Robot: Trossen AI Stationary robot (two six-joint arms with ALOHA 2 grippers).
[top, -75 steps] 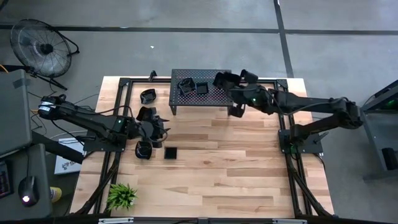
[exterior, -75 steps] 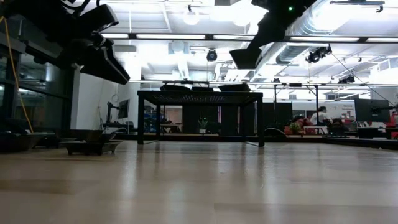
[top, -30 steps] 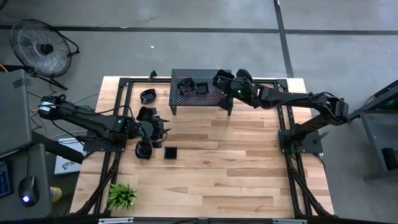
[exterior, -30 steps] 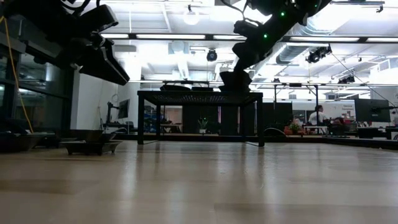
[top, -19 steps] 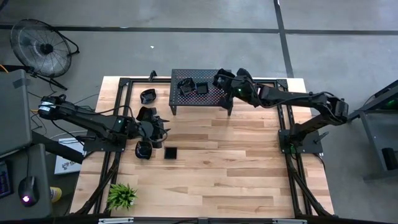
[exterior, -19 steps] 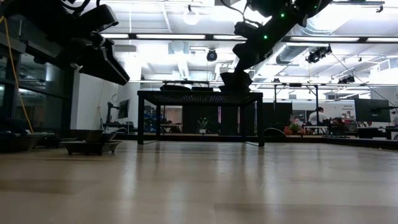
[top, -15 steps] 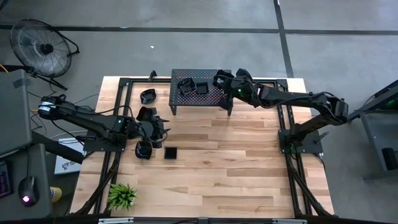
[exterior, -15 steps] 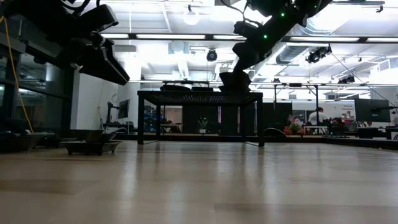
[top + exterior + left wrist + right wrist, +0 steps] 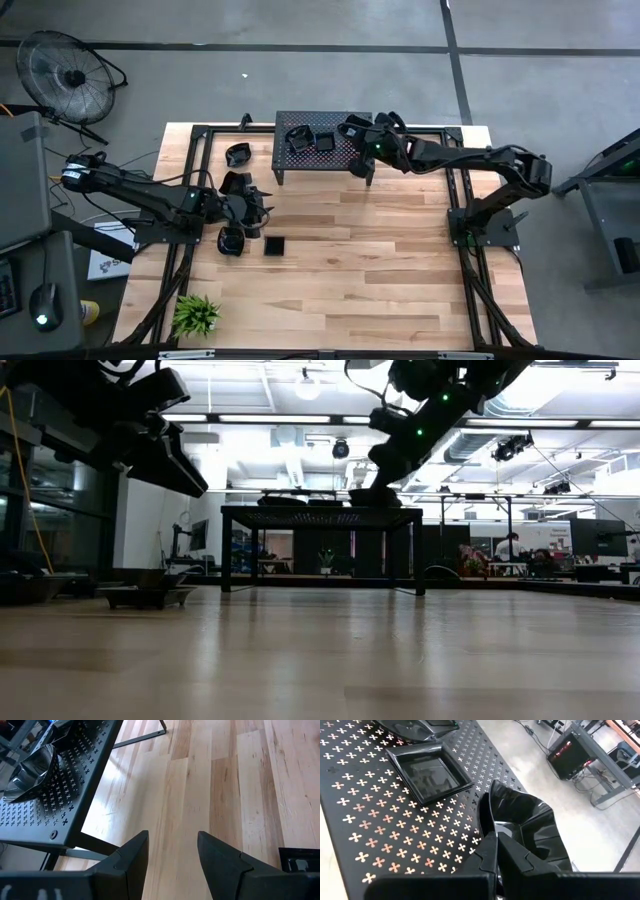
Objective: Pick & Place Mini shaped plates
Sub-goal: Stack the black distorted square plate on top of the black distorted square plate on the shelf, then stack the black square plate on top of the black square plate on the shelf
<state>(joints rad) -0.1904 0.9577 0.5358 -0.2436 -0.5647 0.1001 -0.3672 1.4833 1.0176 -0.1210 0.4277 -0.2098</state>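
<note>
Your right gripper [image 9: 496,842] is pinching the rim of a lobed plate [image 9: 530,832] with its jaws fully closed, and it is holding that plate over the right end of the perforated stand [image 9: 335,150], close to the stand's right edge. In the right wrist view the plate is tilting, with one side down near the perforated top; you cannot tell whether it is touching. Just beside it on the stand, a square plate [image 9: 427,775] is lying flat, and another plate [image 9: 422,727] is sitting beyond that one toward the stand's left end. The strip of stand along its front edge is bare.

Your left gripper [image 9: 172,852] is hanging over the table [image 9: 400,270] near its left edge, jaws standing apart and holding nothing. A small square plate [image 9: 274,244] is lying on the wood just beside it, toward the table's middle, and a rounded plate [image 9: 231,241] is sitting right under the arm's end. One more plate [image 9: 238,154] is resting near the table's back-left corner, left of the stand and apart from it.

The whole middle and right half of the table, from the stand's front legs out to the front edge, are giving you open wood. A green plant [image 9: 196,314] is standing at the front-left corner.
</note>
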